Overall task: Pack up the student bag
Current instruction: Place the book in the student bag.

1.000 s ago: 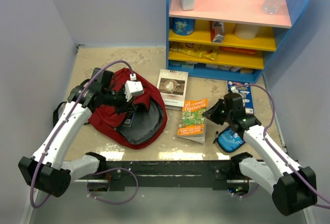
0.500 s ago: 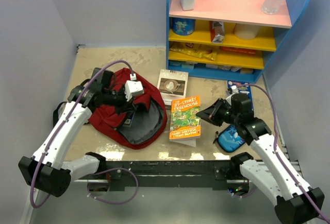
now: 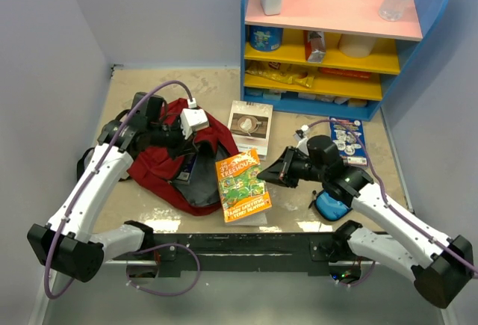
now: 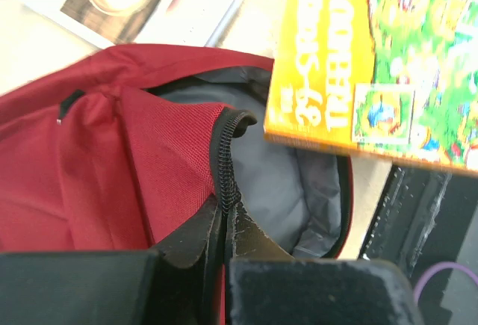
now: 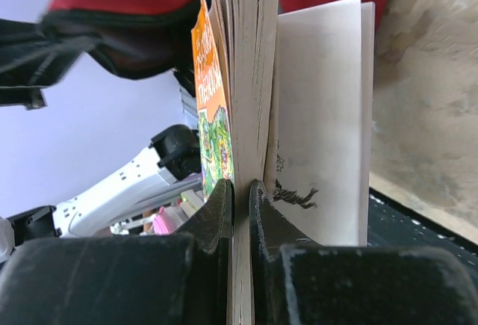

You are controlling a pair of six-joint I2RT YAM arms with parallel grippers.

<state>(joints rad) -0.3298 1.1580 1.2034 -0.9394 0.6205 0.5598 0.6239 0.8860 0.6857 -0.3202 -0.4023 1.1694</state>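
The student bag (image 3: 155, 172), dark red with a grey lining, lies at the left with its mouth facing right. My left gripper (image 3: 193, 155) is shut on the bag's black zipper edge (image 4: 226, 162) and holds the mouth open. An orange paperback (image 3: 243, 185) hangs just right of the bag's mouth, over its rim. My right gripper (image 3: 281, 171) is shut on the book's page block (image 5: 250, 78), and a few back pages splay out to the right. In the left wrist view the orange cover (image 4: 373, 56) overlaps the upper right of the grey lining (image 4: 276, 183).
A white book with a coffee-cup cover (image 3: 250, 126) lies behind the orange one. A blue zip pouch (image 3: 331, 207) sits under my right arm, with a blue card pack (image 3: 347, 139) behind it. A blue shelf unit (image 3: 336, 78) stands at the back right.
My right arm has carried the orange book left from the table's middle to the bag's mouth. My left gripper has kept its hold on the zipper edge, shifting slightly.
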